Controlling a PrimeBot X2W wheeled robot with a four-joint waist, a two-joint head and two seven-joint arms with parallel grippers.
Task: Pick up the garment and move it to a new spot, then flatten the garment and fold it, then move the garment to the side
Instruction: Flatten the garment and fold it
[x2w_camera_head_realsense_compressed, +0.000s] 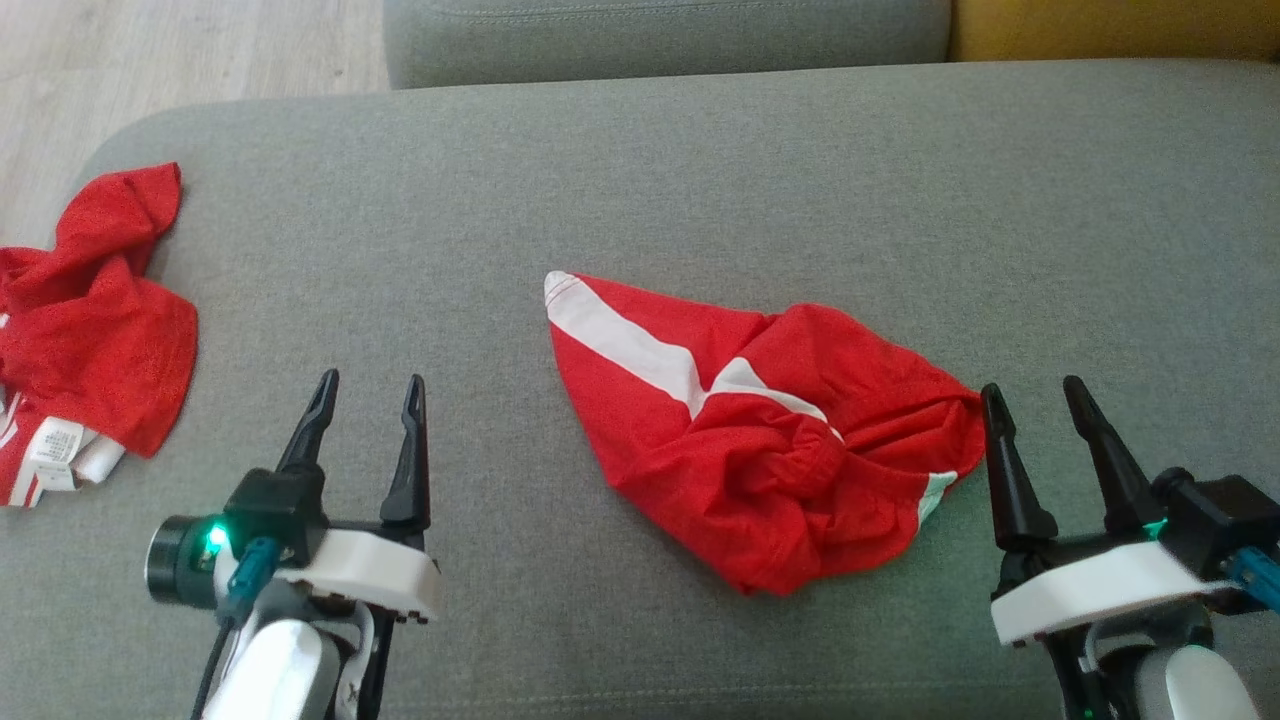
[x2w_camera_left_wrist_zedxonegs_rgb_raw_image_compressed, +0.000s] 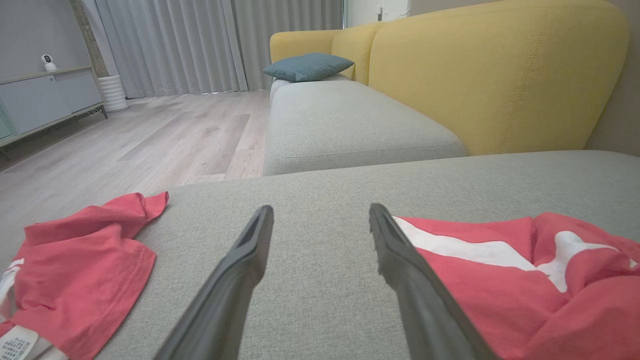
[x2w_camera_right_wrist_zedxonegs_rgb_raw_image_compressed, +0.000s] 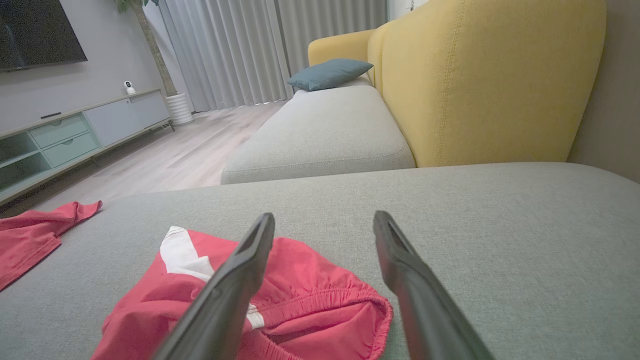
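A crumpled red garment (x2w_camera_head_realsense_compressed: 760, 440) with white stripes and an elastic waistband lies in the middle of the grey sofa seat (x2w_camera_head_realsense_compressed: 640, 180). My left gripper (x2w_camera_head_realsense_compressed: 368, 392) stands open at the lower left, well to the left of the garment, with nothing between its fingers. At the lower right my right gripper (x2w_camera_head_realsense_compressed: 1035, 394) is open too, its left finger close to the garment's right tip. In the left wrist view the garment (x2w_camera_left_wrist_zedxonegs_rgb_raw_image_compressed: 500, 280) lies right of my open gripper (x2w_camera_left_wrist_zedxonegs_rgb_raw_image_compressed: 320, 212). The right wrist view has the garment (x2w_camera_right_wrist_zedxonegs_rgb_raw_image_compressed: 300, 305) under and left of my open gripper (x2w_camera_right_wrist_zedxonegs_rgb_raw_image_compressed: 324, 220).
A second red garment (x2w_camera_head_realsense_compressed: 90, 330) with a white label lies bunched at the seat's left edge, also seen as a red heap (x2w_camera_left_wrist_zedxonegs_rgb_raw_image_compressed: 80, 265). Beyond are another grey seat cushion (x2w_camera_left_wrist_zedxonegs_rgb_raw_image_compressed: 350, 125), a yellow backrest (x2w_camera_left_wrist_zedxonegs_rgb_raw_image_compressed: 500, 75), and wooden floor (x2w_camera_head_realsense_compressed: 150, 60) at left.
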